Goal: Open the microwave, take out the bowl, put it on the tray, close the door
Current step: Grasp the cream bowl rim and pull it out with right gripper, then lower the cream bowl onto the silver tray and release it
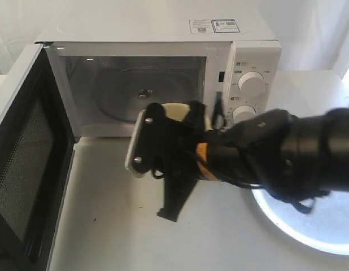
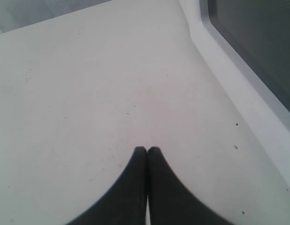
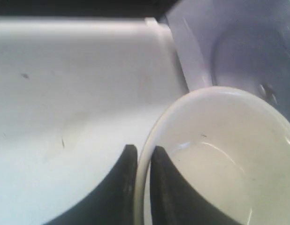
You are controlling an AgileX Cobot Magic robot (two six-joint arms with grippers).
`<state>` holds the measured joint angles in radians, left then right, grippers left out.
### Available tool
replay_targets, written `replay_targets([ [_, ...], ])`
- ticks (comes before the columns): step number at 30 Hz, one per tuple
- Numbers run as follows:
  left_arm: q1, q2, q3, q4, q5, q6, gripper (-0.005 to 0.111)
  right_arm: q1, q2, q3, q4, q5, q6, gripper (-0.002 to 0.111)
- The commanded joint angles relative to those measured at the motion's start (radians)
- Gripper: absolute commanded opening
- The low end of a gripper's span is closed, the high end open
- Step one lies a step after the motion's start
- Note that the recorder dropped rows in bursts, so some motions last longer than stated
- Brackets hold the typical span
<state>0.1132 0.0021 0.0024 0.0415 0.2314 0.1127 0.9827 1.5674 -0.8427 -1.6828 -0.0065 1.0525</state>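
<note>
Bowl (image 3: pixel 220 164) smooth, round, cream; rim in right pincer (image 3: pixel 143 150).

We're in a lab-style test setup here: a white microwave (image 1: pixel 163 62) stands on a plain white surface (image 1: pixel 118 231), pale drapes (image 1: pixel 315 34) hang right behind it as a backdrop, and a black robot arm (image 1: pixel 315 149) with cabling stretches across the scene.

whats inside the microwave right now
Only the glass turntable shows in the microwave. The bowl hangs at the opening, rim pinched by the right gripper. The arm hides the cavity's lower right.
</note>
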Motion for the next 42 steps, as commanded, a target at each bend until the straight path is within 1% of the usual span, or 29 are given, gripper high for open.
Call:
replay_targets([
  [1, -0.005, -0.002, -0.002, -0.008, 0.002, -0.003, 0.0, -0.006, -0.136, 0.169, 0.101, 0.243, 0.1, 0.0],
  [6, -0.005, -0.002, -0.002, -0.008, 0.002, -0.003, 0.0, -0.006, -0.17, 0.282, 0.176, 0.578, 0.174, 0.0],
  [8, -0.005, -0.002, -0.002, -0.008, 0.002, -0.003, 0.0, -0.006, -0.167, 0.309, 0.202, 0.659, 0.212, 0.0],
  [12, -0.005, -0.002, -0.002, -0.008, 0.002, -0.003, 0.0, -0.006, -0.167, 0.339, 0.186, 0.633, 0.231, 0.0],
  [16, -0.005, -0.002, -0.002, -0.008, 0.002, -0.003, 0.0, -0.006, -0.158, 0.341, 0.047, 0.636, 0.282, 0.0],
  [17, -0.005, -0.002, -0.002, -0.008, 0.002, -0.003, 0.0, -0.008, -0.148, 0.341, 0.012, 0.664, 0.333, 0.0],
  [18, -0.005, -0.002, -0.002, -0.008, 0.002, -0.003, 0.0, -0.016, -0.121, 0.341, -0.052, 0.713, 0.442, 0.0],
  [20, -0.005, -0.002, -0.002, -0.008, 0.002, -0.003, 0.0, -0.048, -0.07, 0.333, -0.062, 0.726, 0.572, 0.0],
  [23, -0.005, -0.002, -0.002, -0.008, 0.002, -0.003, 0.0, -0.104, 0.039, 0.298, -0.062, 0.742, 0.575, 0.0],
  [24, -0.005, -0.002, -0.002, -0.008, 0.002, -0.003, 0.0, -0.112, 0.059, 0.29, -0.062, 0.742, 0.572, 0.0],
  [26, -0.005, -0.002, -0.002, -0.008, 0.002, -0.003, 0.0, -0.118, 0.101, 0.26, -0.062, 0.742, 0.553, 0.003],
  [28, -0.005, -0.002, -0.002, -0.008, 0.002, -0.003, 0.0, -0.118, 0.134, 0.234, -0.062, 0.725, 0.545, 0.014],
  [30, -0.005, -0.002, -0.002, -0.008, 0.002, -0.003, 0.0, -0.118, 0.163, 0.202, -0.062, 0.709, 0.547, 0.036],
  [32, -0.005, -0.002, -0.002, -0.008, 0.002, -0.003, 0.0, -0.118, 0.168, 0.188, -0.062, 0.714, 0.547, 0.047],
  [33, -0.005, -0.002, -0.002, -0.008, 0.002, -0.003, 0.0, -0.118, 0.168, 0.183, -0.062, 0.717, 0.547, 0.049],
  [35, -0.005, -0.002, -0.002, -0.008, 0.002, -0.003, 0.0, -0.113, 0.162, 0.172, -0.062, 0.71, 0.563, 0.047],
  [36, -0.005, -0.002, -0.002, -0.008, 0.002, -0.003, 0.0, -0.104, 0.154, 0.165, -0.062, 0.703, 0.576, 0.045],
  [38, -0.005, -0.002, -0.002, -0.008, 0.002, -0.003, 0.0, -0.084, 0.122, 0.155, -0.062, 0.629, 0.591, 0.038],
  [42, -0.005, -0.002, -0.002, -0.008, 0.002, -0.003, 0.0, -0.036, 0.048, 0.069, -0.062, 0.288, 0.509, 0.027],
])
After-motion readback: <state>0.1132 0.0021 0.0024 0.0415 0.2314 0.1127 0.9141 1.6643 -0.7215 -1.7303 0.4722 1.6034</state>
